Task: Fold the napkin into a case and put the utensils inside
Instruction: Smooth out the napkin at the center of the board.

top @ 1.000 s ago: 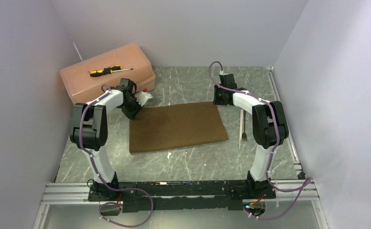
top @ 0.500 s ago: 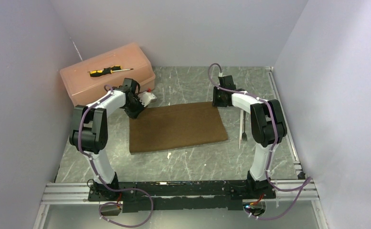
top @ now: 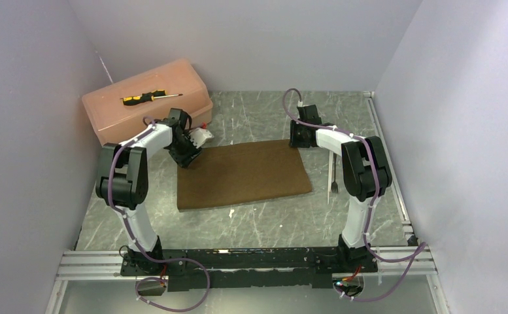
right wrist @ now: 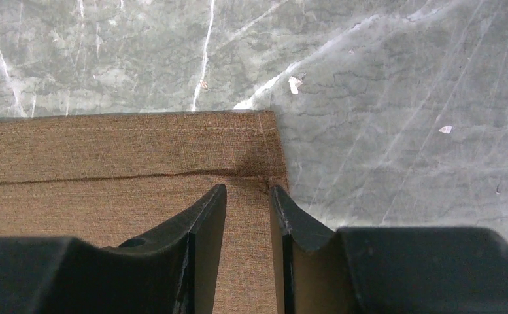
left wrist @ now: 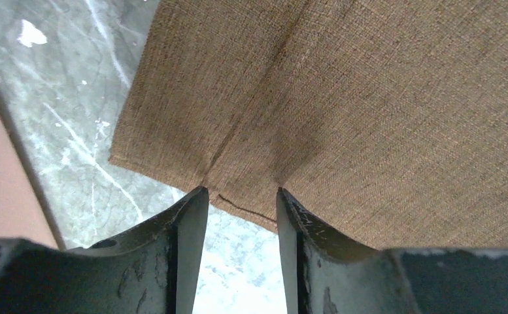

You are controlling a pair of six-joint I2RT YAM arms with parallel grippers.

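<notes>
Here, napkin edge just ahead of parted left pincer; right pincer likewise parted over far corner, perhaps touching.

no text, label, brand, number or sign can be read in any view. the pink box, the screwdriver on its lid, the napkin, the worktop and the arms show no legible marking; the white specks on the worktop are only marks in the surface pattern.
</notes>
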